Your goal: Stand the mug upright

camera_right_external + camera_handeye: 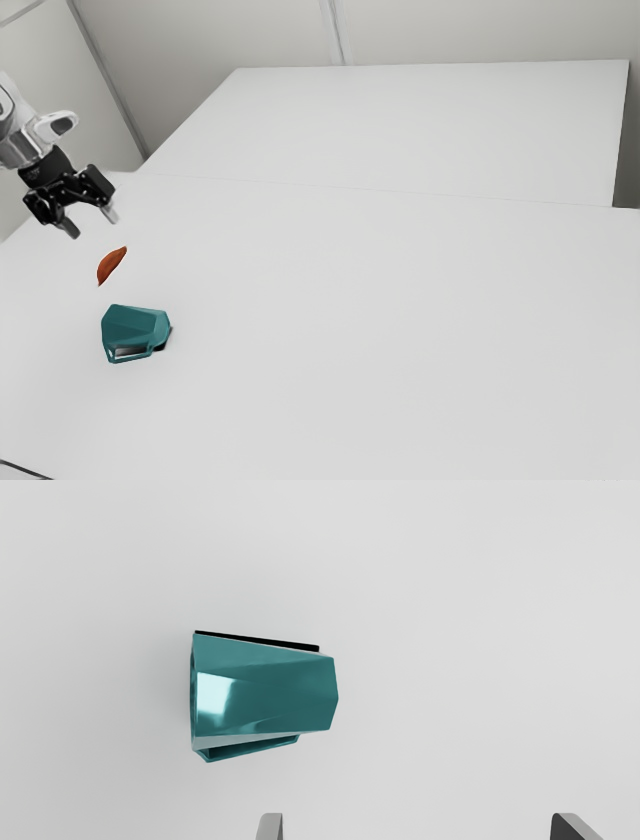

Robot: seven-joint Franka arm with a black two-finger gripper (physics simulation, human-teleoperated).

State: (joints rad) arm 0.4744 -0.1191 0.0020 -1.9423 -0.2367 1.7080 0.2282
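My gripper (91, 224) hangs above the table at the exterior view's left, its two fingers wide apart with nothing between them. The teal faceted mug (136, 330) lies on its side on the table, below and apart from the gripper, its handle toward the exterior view's bottom. From the wrist camera, the mug (262, 690) lies ahead of the open gripper (417, 825), with its handle low along one side. The inside of the mug is hidden.
An orange-brown curved object (111, 265) is between the gripper and the mug in the exterior view. The white table (380, 320) extends far to the exterior view's right. A dark thin line crosses the exterior view's bottom left corner.
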